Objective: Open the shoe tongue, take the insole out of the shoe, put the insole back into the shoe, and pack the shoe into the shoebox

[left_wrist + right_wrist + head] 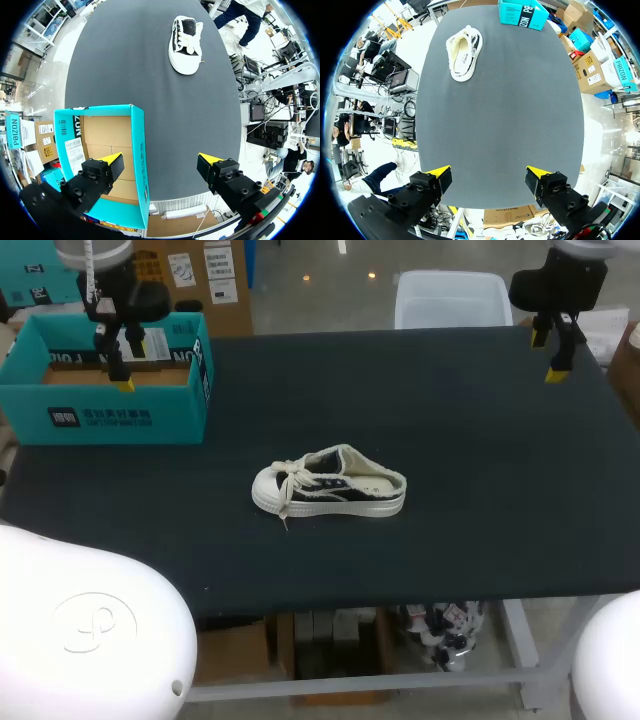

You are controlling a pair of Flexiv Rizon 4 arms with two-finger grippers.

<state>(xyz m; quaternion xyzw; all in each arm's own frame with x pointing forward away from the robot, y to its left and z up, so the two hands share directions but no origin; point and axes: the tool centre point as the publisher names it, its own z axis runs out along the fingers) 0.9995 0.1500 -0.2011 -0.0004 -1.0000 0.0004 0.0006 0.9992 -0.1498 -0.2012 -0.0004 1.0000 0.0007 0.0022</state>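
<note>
A black and cream sneaker [330, 487] with loose laces lies on its sole in the middle of the table, toe pointing left. It shows far ahead of each gripper as the sneaker [186, 42] and the sneaker [464, 51]. An open teal shoebox [108, 375] with a brown inside stands at the back left; the shoebox [112, 157] is right under my left gripper [160, 165], which hangs open and empty above its near wall. My right gripper [487, 181] is open and empty over the table's far right corner. In the head view the left gripper [119, 358] hovers over the box and the right gripper [556, 345] is raised.
The dark table top [450, 420] is bare around the shoe. A white plastic bin [452, 298] stands just behind the table's back edge.
</note>
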